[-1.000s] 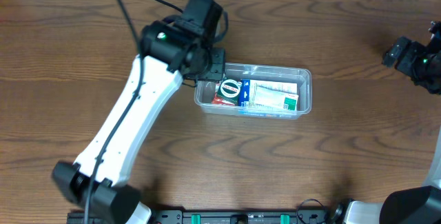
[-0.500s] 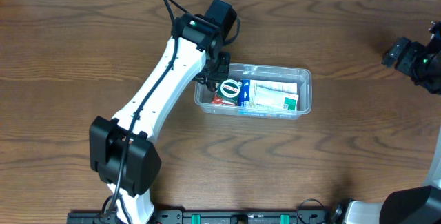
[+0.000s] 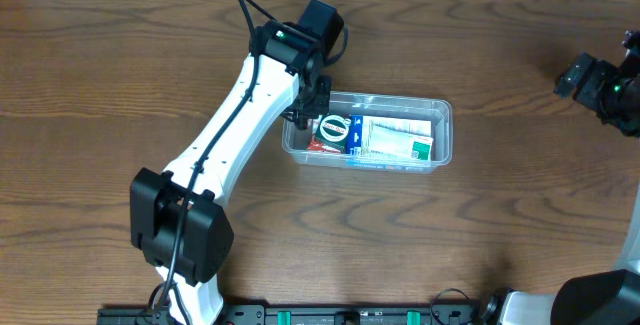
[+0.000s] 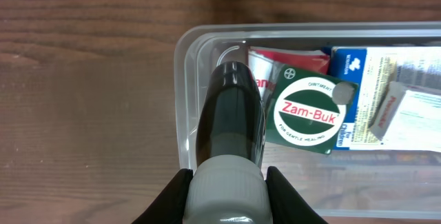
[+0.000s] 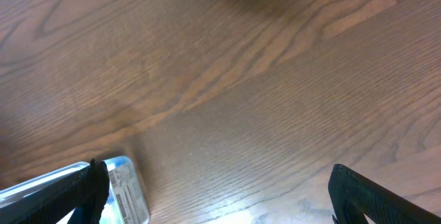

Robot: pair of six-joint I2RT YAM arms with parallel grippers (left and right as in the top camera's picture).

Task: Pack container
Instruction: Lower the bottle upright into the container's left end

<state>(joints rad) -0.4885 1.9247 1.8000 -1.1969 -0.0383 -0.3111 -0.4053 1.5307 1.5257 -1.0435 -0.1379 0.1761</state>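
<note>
Finding the container (image 3: pixel 446 135) lying lengthwise a little toward 3 o'clock from the middle of the table (image 3: pixel 100 85), already partly filled. Pinching a dark glossy bottle (image 4: pixel 231 110) by its pale cap between the fingers of the left gripper (image 4: pixel 225 196), pointing it down into the container's 9 o'clock end, right beside the wall there; not being able to tell whether its tip is touching the bottom. Leaving the right gripper (image 5: pixel 219 176) spread wide and empty, far off toward the table's 3 o'clock edge. Judging the container as light, thin-walled and smooth, likely flexing under a squeeze and sliding easily on the wood. Favouring a hold on the rim at the free 3 o'clock end, or simply bracing it there. Noting inside a green Zam-Buk pack (image 4: pixel 310 114) just to the 3 o'clock side of the bottle, a red-and-white packet (image 4: pixel 265 72) tucked partly beneath it, and blue-and-white packets (image 4: pixel 393 93) filling the 3 o'clock half. Expecting the green pack's edge and the end wall to be crowding the narrow gap for the bottle.
</note>
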